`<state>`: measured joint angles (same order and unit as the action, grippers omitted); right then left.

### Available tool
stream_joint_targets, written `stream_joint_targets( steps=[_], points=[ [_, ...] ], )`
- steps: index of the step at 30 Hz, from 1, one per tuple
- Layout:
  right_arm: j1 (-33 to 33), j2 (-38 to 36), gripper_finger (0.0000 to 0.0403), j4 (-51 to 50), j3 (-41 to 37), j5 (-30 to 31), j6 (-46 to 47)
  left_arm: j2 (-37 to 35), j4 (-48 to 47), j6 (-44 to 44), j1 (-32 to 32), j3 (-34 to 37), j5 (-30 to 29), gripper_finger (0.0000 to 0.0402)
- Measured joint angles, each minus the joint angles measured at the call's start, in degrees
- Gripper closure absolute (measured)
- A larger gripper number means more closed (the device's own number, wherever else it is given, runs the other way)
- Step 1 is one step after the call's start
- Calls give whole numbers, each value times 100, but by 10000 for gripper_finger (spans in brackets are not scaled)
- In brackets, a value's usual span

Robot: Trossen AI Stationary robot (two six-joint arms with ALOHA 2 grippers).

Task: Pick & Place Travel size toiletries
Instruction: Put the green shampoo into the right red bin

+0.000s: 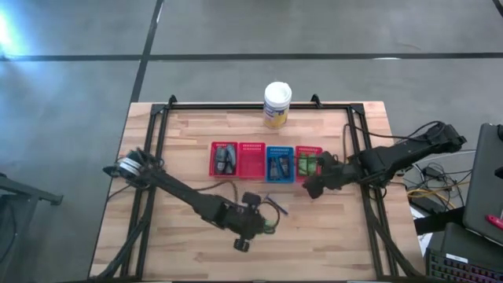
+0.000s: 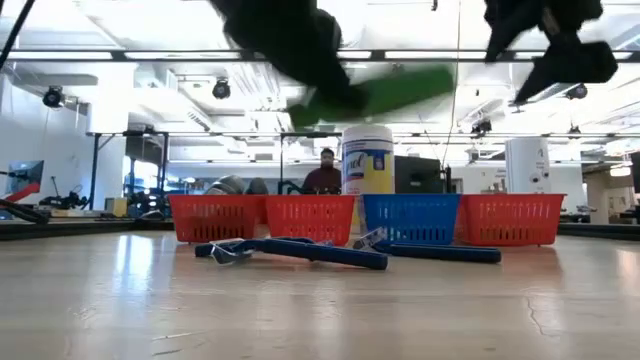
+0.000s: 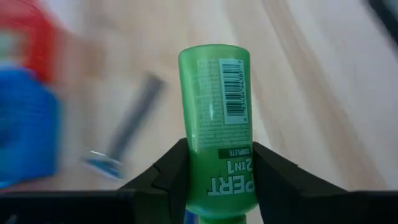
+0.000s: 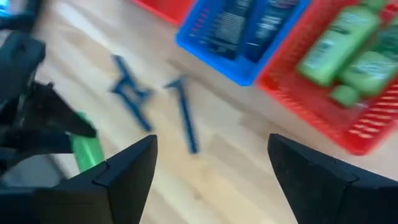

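A bright green little bottle (image 3: 214,106) is held in the air by my left gripper (image 3: 214,163), above the table's near middle (image 1: 263,222); the low view shows the bottle (image 2: 385,93) high over the wood. Three thin dark blue sticks (image 2: 300,250) (image 2: 430,251) lie flat on the table in front of the baskets. My right gripper (image 4: 211,168) hangs open and empty by the near edge of the rightmost red basket (image 1: 308,161), which holds green bottles (image 4: 348,50). The blue basket (image 1: 279,164) holds dark tubes (image 4: 249,25). My left gripper pinches the green bottle between its two fingers (image 3: 168,177), one on each narrow side of the labelled body (image 3: 233,165), at the end nearer the wrist. The fingers slant downward and lie along the bottle. The bottle juts out beyond the fingertips, lifted clear of the table.
Four mesh baskets stand in a row across the table's middle: two red (image 1: 224,159) (image 1: 251,159), one blue, one red. A white canister with a yellow label (image 1: 277,104) stands at the far edge. A person (image 2: 325,172) is in the room behind.
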<state>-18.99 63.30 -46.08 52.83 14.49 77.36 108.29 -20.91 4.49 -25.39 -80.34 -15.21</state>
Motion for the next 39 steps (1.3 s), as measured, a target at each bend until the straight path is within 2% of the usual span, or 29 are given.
stream_joint_targets(
  steps=[4,6,11,15,19,26,33,39],
  points=[
    [-16,-226,106,631,-2,-1,-123,-423,407,465,62,27,-1054,260],
    [-12,-288,104,945,-4,-1,-211,-535,647,523,171,83,-1305,260],
    [-14,-274,92,1359,-4,-98,-275,-517,896,520,675,101,-1351,263],
    [-12,-171,82,1432,-4,-132,-255,-516,1218,98,962,101,-1412,263],
    [-8,-53,74,1693,-4,-132,-311,-514,1643,-283,1084,87,-1291,263],
    [30,141,72,2045,-2,-103,-437,-509,2034,-321,1119,87,-1171,265],
    [293,310,115,2335,-2,-109,-593,-509,2052,-358,1118,86,-1133,267],
    [482,530,167,2592,1,-602,-703,-507,2048,-362,1130,87,-1150,269]
  ],
)
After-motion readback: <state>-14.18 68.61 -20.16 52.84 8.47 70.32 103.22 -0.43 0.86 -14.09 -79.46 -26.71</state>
